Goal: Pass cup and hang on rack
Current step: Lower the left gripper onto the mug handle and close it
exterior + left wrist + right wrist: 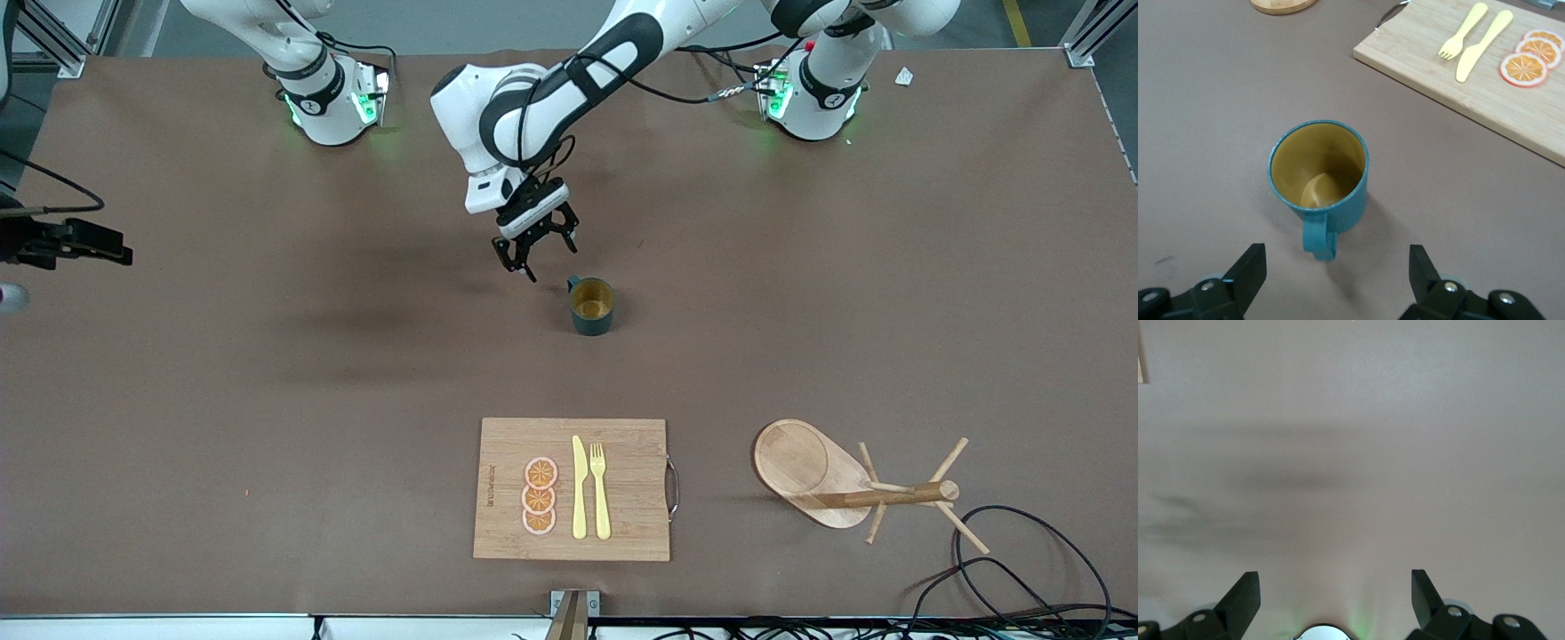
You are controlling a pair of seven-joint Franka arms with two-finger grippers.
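The dark teal cup [592, 307] stands upright mid-table, its yellowish inside showing and its small handle turned toward my left gripper [540, 256]. That gripper hangs well above the table beside the cup, open and empty. In the left wrist view the cup [1319, 173] sits ahead of the open left gripper [1337, 252], with the handle between the fingertips [1251, 263] but touching neither. The wooden rack [800, 467], with oval base, post and thin pegs, is near the front edge toward the left arm's end. My right gripper [1333, 577] is open and empty over bare table, at the edge of the front view.
A wooden cutting board [622, 484] with a yellow knife [579, 489], a yellow fork [600, 489] and three orange slices [539, 495] lies near the front edge. Black cables [1022, 551] loop beside the rack. My right gripper [67, 244] juts in at the right arm's end.
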